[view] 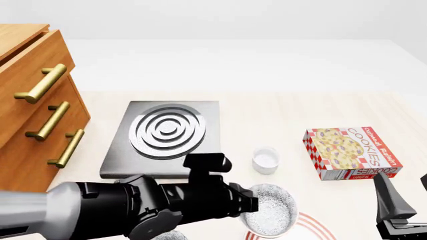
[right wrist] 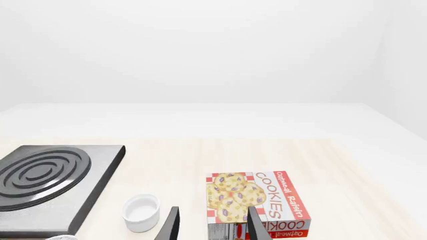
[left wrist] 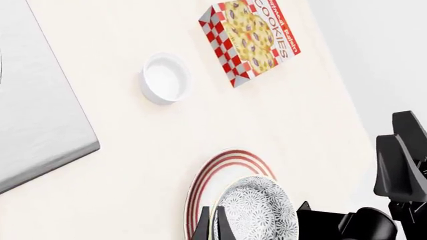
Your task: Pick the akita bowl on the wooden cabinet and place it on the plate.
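Observation:
The akita bowl [left wrist: 259,212], grey-white and speckled, sits tilted over the plate [left wrist: 223,165], a white plate with red rings. My left gripper [left wrist: 212,222] is shut on the bowl's rim, one finger inside and one outside. From the front, the bowl [view: 270,210] covers the plate's [view: 317,224] left part, and I cannot tell whether it touches. The wooden cabinet [view: 30,107] stands at the far left with nothing on its visible top. My right gripper [right wrist: 213,214] is open and empty at the table's near right, away from the bowl.
A small white cup [view: 265,160] stands just beyond the bowl. A cookies box [view: 350,152] lies to the right. A grey slab with silver rings [view: 167,132] lies between the cabinet and the cup. A right gripper finger [view: 392,204] rises near the plate's right side.

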`<move>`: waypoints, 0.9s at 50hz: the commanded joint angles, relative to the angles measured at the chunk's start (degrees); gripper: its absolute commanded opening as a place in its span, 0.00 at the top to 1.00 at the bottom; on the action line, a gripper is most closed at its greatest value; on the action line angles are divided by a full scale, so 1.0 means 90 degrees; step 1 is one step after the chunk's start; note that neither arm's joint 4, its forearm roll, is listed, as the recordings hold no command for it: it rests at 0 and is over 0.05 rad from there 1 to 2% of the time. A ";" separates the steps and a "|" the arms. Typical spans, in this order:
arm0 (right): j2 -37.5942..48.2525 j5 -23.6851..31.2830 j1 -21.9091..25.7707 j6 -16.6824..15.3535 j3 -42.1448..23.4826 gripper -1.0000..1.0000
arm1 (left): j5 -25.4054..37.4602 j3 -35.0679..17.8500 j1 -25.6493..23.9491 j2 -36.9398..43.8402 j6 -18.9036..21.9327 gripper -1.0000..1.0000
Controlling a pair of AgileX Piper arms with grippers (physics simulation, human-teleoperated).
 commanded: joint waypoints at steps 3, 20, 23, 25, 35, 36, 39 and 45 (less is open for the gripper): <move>0.0001 0.0001 -0.0001 0.0000 0.0000 0.00 | -0.0131 -0.0062 0.0003 0.0170 -0.0004 1.00; 0.0000 0.0000 -0.0001 0.0000 0.0000 0.00 | -0.0262 -0.0093 -0.0084 0.0410 -0.0083 1.00; 0.0000 0.0000 -0.0001 0.0000 0.0000 0.00 | -0.0275 -0.0089 -0.0095 0.0432 -0.0092 1.00; 0.0001 0.0001 -0.0002 0.0000 0.0000 0.00 | -0.0281 -0.0083 -0.0104 0.0433 -0.0097 1.00; 0.0000 0.0000 0.0001 0.0001 0.0000 0.00 | -0.0325 -0.0077 -0.0137 0.0502 -0.0113 1.00; -0.0001 0.0000 0.0000 -0.0001 0.0000 0.00 | -0.0328 -0.0078 -0.0142 0.0507 -0.0116 1.00; 0.0000 0.0000 -0.0001 0.0000 0.0000 0.00 | -0.0340 -0.0081 -0.0160 0.0529 -0.0129 1.00; 0.0000 0.0000 0.0001 0.0000 0.0000 0.00 | -0.0375 -0.0075 -0.0184 0.0573 -0.0153 1.00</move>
